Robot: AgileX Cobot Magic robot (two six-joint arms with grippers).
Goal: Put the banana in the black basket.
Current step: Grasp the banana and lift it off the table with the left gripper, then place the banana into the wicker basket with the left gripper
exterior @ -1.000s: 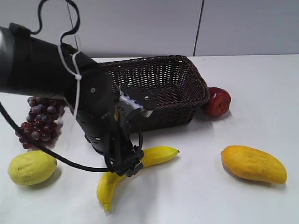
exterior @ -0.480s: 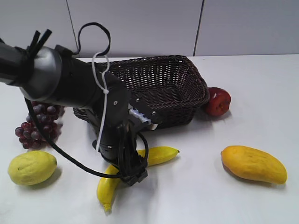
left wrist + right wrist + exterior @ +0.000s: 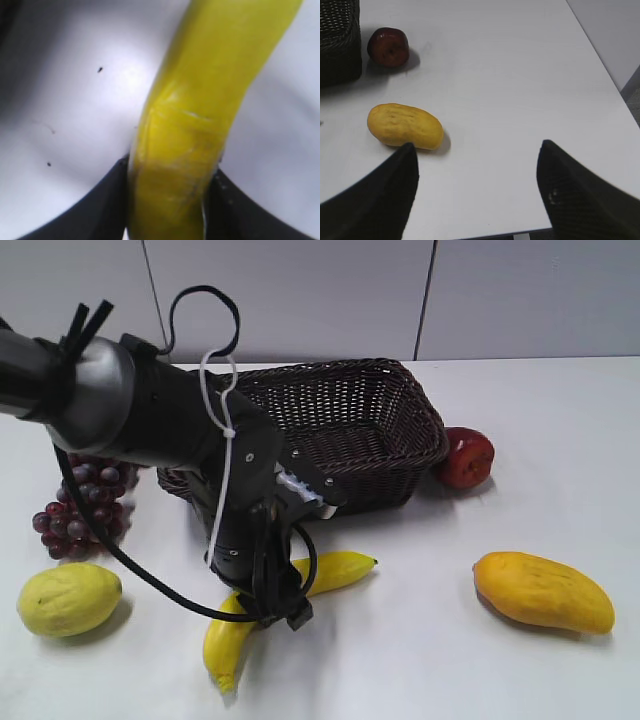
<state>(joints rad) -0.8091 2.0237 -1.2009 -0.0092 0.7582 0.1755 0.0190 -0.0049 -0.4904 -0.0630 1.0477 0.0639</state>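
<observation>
Item: long curved bright yellow banana [image 3: 330, 575], on white counter [image 3: 430, 660] before dark woven wicker basket [image 3: 340, 430]. Left fingers [image 3: 107, 210] clamped around its middle; right fingers [image 3: 565, 195] spread wide, holding nothing. Step: grasp. Next: lift, carry over rim.

So the left arm [image 3: 150, 430] swung over since a second ago: its big dark body filled the upper left of the frame, now it's pulled back and sits more upright, cable loop showing up top. The left gripper [image 3: 275, 612] came down a bit onto the banana [image 3: 335, 570]. Banana shifted too, its right tip sits a touch higher and further left, the lower end nudged left on the tabletop.
</observation>
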